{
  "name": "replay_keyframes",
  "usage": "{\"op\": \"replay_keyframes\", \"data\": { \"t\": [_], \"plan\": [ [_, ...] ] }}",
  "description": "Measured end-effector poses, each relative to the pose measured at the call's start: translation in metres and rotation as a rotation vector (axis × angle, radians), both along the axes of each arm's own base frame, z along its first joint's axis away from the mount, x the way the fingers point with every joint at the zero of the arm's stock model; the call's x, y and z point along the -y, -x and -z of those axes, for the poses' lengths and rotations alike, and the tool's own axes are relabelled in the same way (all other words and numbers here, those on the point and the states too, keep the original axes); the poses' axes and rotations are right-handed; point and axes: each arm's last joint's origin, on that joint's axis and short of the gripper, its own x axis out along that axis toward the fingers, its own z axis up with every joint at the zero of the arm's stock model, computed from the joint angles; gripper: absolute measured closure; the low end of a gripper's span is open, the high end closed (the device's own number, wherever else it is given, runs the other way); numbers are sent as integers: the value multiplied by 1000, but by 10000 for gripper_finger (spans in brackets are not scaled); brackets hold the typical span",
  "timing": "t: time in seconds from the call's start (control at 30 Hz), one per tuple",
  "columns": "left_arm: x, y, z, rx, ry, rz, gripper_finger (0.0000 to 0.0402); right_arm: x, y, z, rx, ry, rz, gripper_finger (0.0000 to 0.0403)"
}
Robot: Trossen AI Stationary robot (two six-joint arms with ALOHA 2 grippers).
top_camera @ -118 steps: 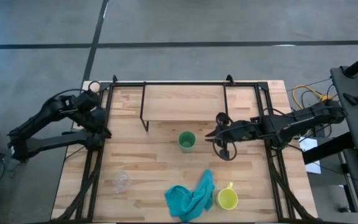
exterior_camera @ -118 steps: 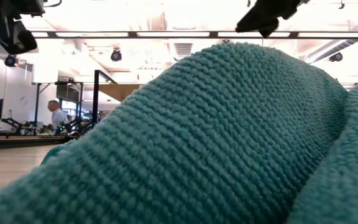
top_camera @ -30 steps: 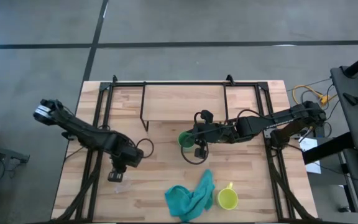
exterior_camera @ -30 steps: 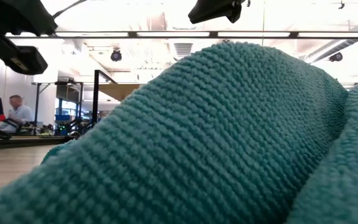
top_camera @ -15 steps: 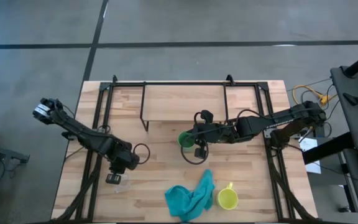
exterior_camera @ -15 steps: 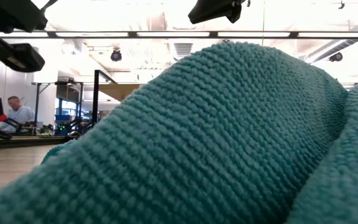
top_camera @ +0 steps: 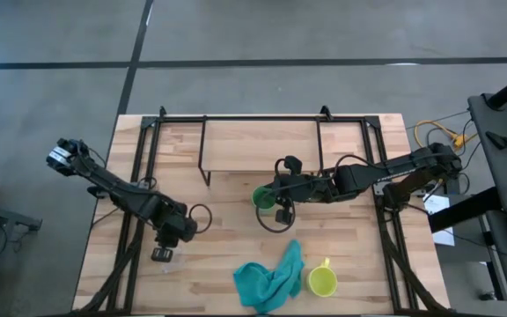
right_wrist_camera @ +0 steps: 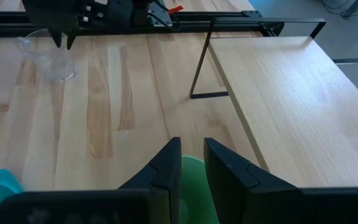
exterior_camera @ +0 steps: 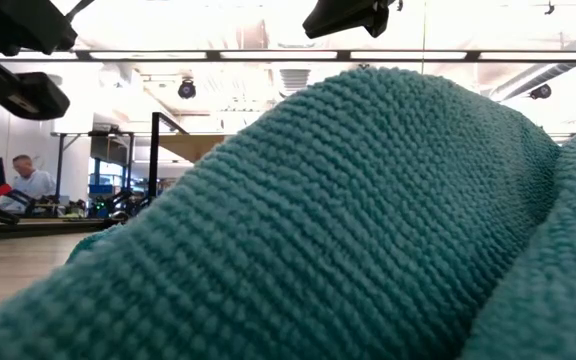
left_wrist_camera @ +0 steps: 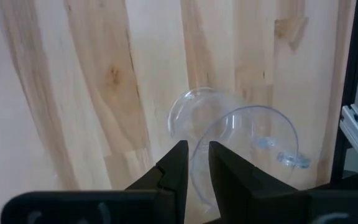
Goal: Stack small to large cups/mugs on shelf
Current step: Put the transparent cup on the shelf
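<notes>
The small clear glass cup (left_wrist_camera: 229,137) stands at the table's near left, also seen in the right wrist view (right_wrist_camera: 50,59). My left gripper (left_wrist_camera: 197,149) is over it (top_camera: 163,254), part open at its rim. The green cup (top_camera: 260,199) stands on the table in front of the shelf (top_camera: 260,145). My right gripper (right_wrist_camera: 191,146) is part open above it, reaching in from the right (top_camera: 273,195). The yellow mug (top_camera: 322,282) stands on its base near the table's near edge, beside the teal cloth (top_camera: 271,277). My left gripper is part open at the glass cup's rim wall (left_wrist_camera: 205,138), on the side away from its handle (left_wrist_camera: 288,158), with one finger inside and one outside. The fingers come from above, pointing down. The cup's base is on the table. My right gripper is above the green cup, with nothing between its two fingers. It comes slanting down from the table's right. Neither finger is inside. The cup stands upright on the table.
The teal cloth (exterior_camera: 318,220) fills nearly the whole low view. The shelf's wooden top (right_wrist_camera: 278,93) is bare, and its thin black legs (right_wrist_camera: 199,62) stand just beyond the green cup. Black frame rails run along both table sides (top_camera: 130,238). A person shows far off in the room (exterior_camera: 30,180).
My left gripper has moved well toward the table's near left corner and come down over the glass cup. The right arm has moved to the green cup, which has kept still.
</notes>
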Motion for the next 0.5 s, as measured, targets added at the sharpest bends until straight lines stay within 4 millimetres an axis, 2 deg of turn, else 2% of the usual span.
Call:
{"op": "replay_keyframes", "data": {
  "t": [0.5],
  "plan": [
    [2, 0, 3, 18, 6, 6, 352, 0, 0, 0, 0, 0, 0, 339]
  ]
}}
